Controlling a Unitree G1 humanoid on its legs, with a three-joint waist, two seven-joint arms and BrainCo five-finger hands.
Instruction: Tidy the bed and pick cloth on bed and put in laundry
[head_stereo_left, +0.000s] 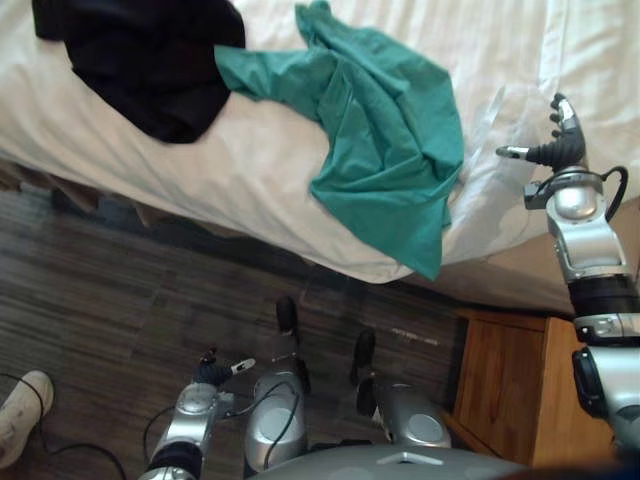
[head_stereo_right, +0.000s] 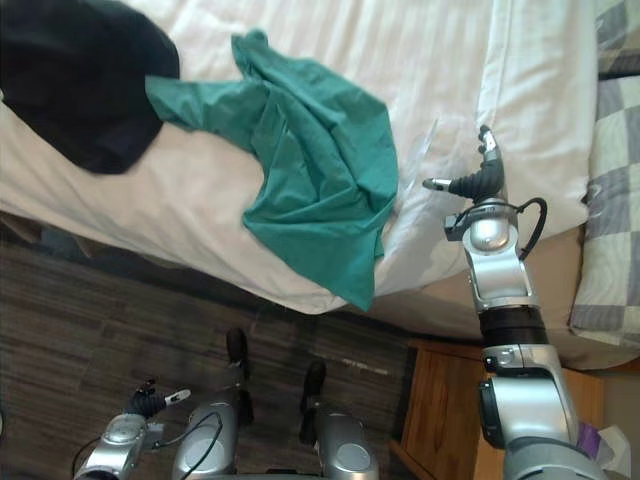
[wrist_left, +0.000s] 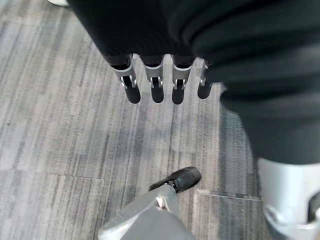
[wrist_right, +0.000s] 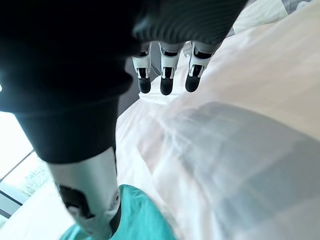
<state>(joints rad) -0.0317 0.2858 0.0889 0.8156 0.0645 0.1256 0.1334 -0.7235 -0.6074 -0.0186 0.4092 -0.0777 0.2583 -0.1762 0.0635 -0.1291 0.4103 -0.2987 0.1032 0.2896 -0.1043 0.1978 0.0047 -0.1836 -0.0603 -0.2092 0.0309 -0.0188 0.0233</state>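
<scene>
**Left eye view: approach to first pick, both hands empty**

Step in hand, as I judge it: the reach toward the first garment. Nothing is lifted yet, so the task is near its start.

- Green cloth (head_stereo_left: 385, 150) lies crumpled at upper middle of the frame on the white bed (head_stereo_left: 230, 175). Its lower corner hangs over the mattress edge.
- Black cloth (head_stereo_left: 150, 60) lies at upper left, just beside the green one. They touch.
- Right hand (head_stereo_left: 562, 138) is raised at the right of the frame, over bare sheet. It is right of the green cloth and apart from it. In the right wrist view its fingers (wrist_right: 165, 82) are straight and hold nothing.
- Left hand (head_stereo_left: 212, 374) hangs at lower left above the wood floor (head_stereo_left: 110, 290). In the left wrist view its fingers (wrist_left: 156, 90) are straight and empty. Idle.

Next move, my reading: I need to bring the right hand leftward in the frame and down onto the green cloth. It should close on a thick bunched fold near the middle, since the hanging corner would slip. Watch point: the fingers could catch the sheet along with the cloth and drag the bedding.
</scene>
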